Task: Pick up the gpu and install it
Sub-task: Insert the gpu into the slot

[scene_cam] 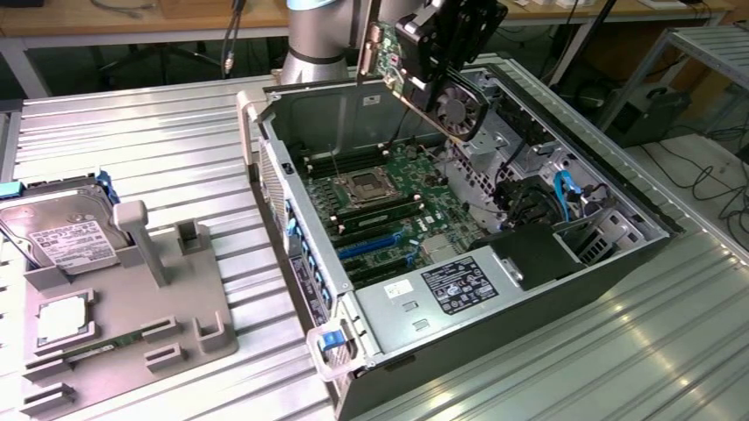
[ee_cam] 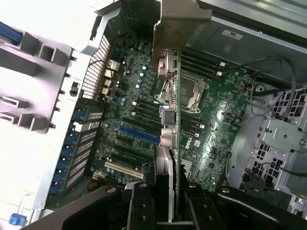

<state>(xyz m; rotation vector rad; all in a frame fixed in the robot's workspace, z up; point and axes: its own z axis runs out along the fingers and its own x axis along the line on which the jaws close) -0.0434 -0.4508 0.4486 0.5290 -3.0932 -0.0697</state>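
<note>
My gripper [scene_cam: 460,39] is shut on the gpu [scene_cam: 431,83], a green card with a black cooler and round fan, and holds it tilted in the air above the back of the open computer case [scene_cam: 302,237]. In the wrist view the gpu [ee_cam: 171,120] shows edge-on between my black fingers [ee_cam: 139,208], its silver bracket [ee_cam: 180,24] at the far end. It hangs above the green motherboard [ee_cam: 213,129], apart from it. A blue expansion slot [ee_cam: 139,135] lies on the board beside the card's edge. That blue slot [scene_cam: 374,243] and the motherboard [scene_cam: 392,197] also appear from outside.
A grey fixture tray [scene_cam: 175,324] sits at the exterior view's left, carrying a silver hard drive [scene_cam: 65,235], a processor [scene_cam: 65,320] and a memory stick [scene_cam: 105,346]. Inside the case are a power supply [scene_cam: 462,281], drive bays with blue cables [scene_cam: 562,202] and a CPU socket [scene_cam: 365,186].
</note>
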